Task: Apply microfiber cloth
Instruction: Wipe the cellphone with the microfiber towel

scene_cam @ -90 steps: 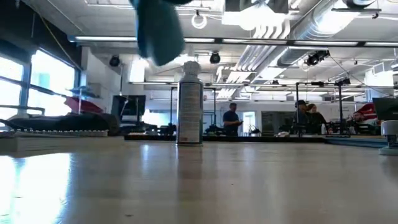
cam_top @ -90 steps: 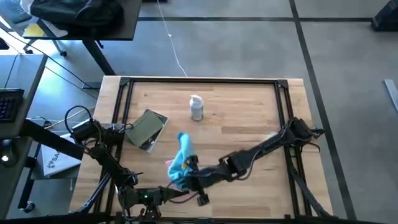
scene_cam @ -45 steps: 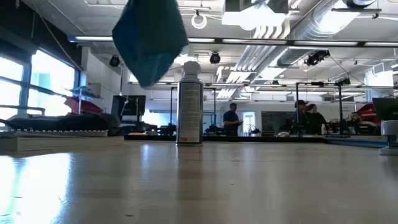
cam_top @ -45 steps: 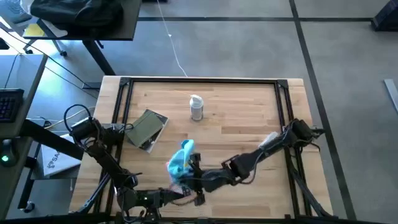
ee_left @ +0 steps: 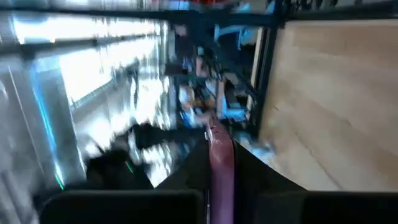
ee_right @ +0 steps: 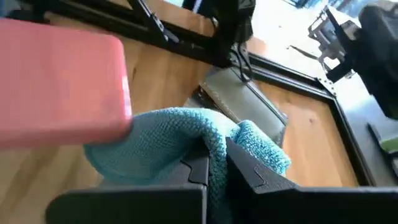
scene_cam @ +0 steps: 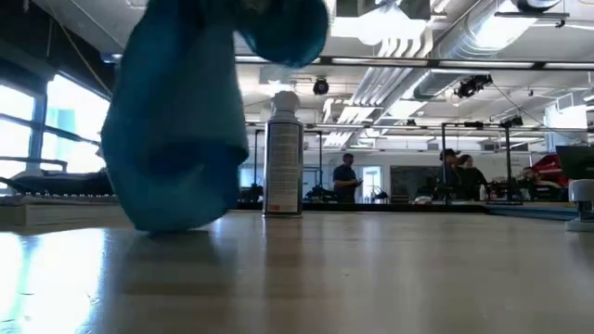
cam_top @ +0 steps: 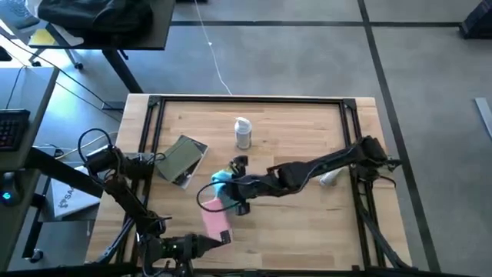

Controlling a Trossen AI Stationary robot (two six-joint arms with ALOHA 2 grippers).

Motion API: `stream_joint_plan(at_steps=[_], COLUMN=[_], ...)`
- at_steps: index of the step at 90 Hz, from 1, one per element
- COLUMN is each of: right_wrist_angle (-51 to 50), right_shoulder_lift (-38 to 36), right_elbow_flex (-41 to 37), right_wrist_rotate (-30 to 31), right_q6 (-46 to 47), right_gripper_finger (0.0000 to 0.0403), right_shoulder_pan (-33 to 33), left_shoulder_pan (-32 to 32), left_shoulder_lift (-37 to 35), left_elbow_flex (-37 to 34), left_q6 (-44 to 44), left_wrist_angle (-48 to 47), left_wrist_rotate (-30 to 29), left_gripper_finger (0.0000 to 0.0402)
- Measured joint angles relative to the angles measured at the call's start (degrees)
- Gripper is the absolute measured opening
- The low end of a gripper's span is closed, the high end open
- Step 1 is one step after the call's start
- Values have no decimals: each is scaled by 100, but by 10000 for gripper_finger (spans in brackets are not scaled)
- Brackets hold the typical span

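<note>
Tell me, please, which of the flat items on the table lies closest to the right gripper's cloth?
The pink slab, held by the left gripper, lies right beside the cloth pinched in the right gripper. The olive pouch lies farther off, by the table's left rail.

high: top-down, whole table (cam_top: 307,223) | low: table-level, faces room | both see spray can (cam_top: 243,133)

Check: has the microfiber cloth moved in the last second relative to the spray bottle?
Yes. The microfiber cloth, clamped in the right gripper, has moved up the high view toward the spray bottle; in the low view it has dropped to the tabletop.
</note>
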Motion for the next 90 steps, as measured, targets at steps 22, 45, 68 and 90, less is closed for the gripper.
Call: stream_joint_plan(at_steps=[22,45,68,90], right_wrist_angle=[-1554,-1228,89,897], right_shoulder_lift=[258,584,621,616], right_elbow_flex=[-22,-20,-13,-9], right_wrist_rotate=[-6,251,1085,556], right_q6=[1446,1935,1536,1493], right_gripper_finger=[0,1,55,163], right_shoulder_pan=[482,1008,1330,1011], left_shoulder_pan=[78,-43,-282,124], left_shoulder_lift=[11,-536,-1316,-1309], left_elbow_flex=[-9,-455,-1884,-2221], left_q6=[-1113,-2849,-6539,-6757], left_wrist_angle=[313,1016,1529,2790], left_wrist_rotate=[-482,-939,-443,353], left_gripper_finger=[11,11,11,11])
